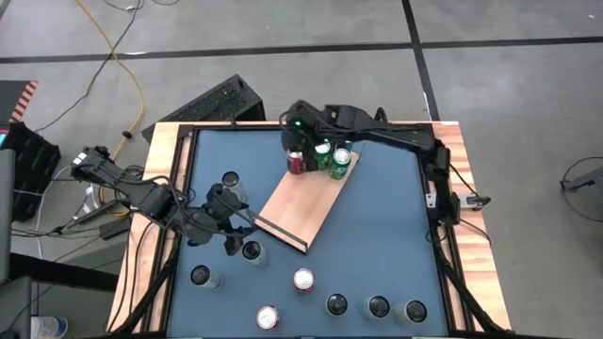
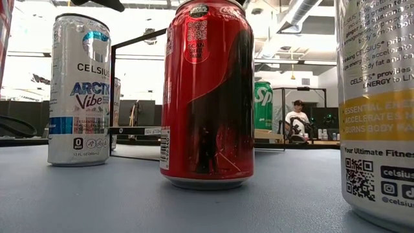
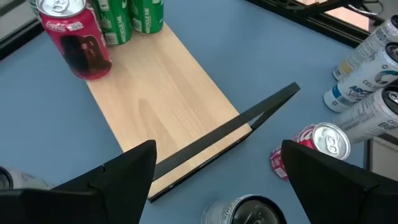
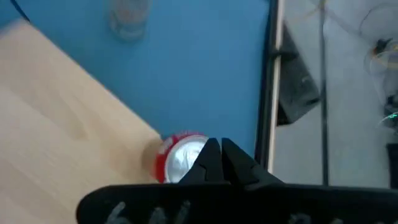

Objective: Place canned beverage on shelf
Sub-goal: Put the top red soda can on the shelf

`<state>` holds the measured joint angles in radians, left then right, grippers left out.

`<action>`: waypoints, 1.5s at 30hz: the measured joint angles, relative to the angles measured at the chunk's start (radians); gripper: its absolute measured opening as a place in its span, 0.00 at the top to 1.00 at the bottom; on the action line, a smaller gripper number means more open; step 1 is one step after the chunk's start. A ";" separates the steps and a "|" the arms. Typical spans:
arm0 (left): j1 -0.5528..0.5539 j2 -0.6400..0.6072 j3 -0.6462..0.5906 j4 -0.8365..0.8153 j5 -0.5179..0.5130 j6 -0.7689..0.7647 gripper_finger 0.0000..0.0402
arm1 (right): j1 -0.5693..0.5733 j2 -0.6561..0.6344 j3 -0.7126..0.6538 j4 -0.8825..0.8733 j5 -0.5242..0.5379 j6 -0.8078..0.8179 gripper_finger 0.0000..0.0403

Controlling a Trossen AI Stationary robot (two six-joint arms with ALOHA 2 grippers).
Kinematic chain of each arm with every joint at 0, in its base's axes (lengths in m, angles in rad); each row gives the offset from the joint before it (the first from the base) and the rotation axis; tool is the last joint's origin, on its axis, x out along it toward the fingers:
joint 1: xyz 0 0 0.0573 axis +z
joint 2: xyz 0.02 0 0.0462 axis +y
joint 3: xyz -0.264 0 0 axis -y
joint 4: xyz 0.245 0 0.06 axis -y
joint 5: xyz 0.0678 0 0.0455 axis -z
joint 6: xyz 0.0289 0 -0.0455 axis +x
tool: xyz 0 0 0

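Note:
The shelf (image 1: 306,200) is a light-wood board with a dark lip at its near end (image 3: 224,140), lying flat on the blue table. Two green cans (image 1: 332,158) stand on its far end. A red can (image 1: 296,162) stands upright at the board's far left corner (image 3: 81,37). My right gripper (image 4: 219,155) is shut, just above that red can (image 4: 177,158). My left gripper (image 3: 217,168) is open and empty, above the table by the board's near left end (image 1: 226,221). My right gripper's shut fingertips (image 4: 208,158) come from above, over the rim of the red can's top (image 4: 186,149). I cannot tell whether they touch it. The can stands upright by the board's corner.
Several more cans stand on the table: silver ones (image 1: 231,181) (image 1: 252,251) (image 1: 203,276) near my left gripper, red ones (image 1: 303,280) (image 1: 268,317), and a row (image 1: 378,306) along the near edge. A wooden rim (image 1: 174,160) frames the table. A person (image 2: 297,120) sits far behind.

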<state>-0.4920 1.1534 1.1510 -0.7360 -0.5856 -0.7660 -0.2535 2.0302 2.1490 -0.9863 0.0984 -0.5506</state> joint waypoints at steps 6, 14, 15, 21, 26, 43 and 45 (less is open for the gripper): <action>-0.014 0.000 -0.055 0.101 -0.003 -0.042 0.18 | -0.029 0.096 0.045 0.055 -0.061 -0.008 1.00; -0.021 0.000 -0.057 0.107 -0.005 -0.086 0.18 | -0.045 0.210 0.172 -0.053 -0.070 -0.037 1.00; -0.021 0.000 -0.057 0.107 -0.005 -0.086 0.18 | -0.045 0.215 0.185 -0.057 -0.069 -0.043 1.00; -0.021 0.000 -0.057 0.107 -0.023 -0.081 0.18 | -0.048 0.219 0.189 -0.102 -0.063 -0.055 1.00; -0.021 0.000 -0.057 0.107 -0.028 -0.066 0.18 | -0.053 0.218 0.189 -0.107 -0.036 -0.070 1.00; -0.025 0.000 -0.057 0.130 -0.024 -0.067 0.18 | -0.065 0.216 0.189 -0.078 -0.016 -0.113 1.00; -0.026 0.000 -0.057 0.131 -0.024 -0.067 0.18 | -0.071 0.217 0.189 -0.078 -0.016 -0.113 1.00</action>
<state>-0.5179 1.1534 1.0939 -0.6053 -0.6092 -0.8333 -0.3244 2.2471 2.3383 -1.0639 0.0822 -0.6636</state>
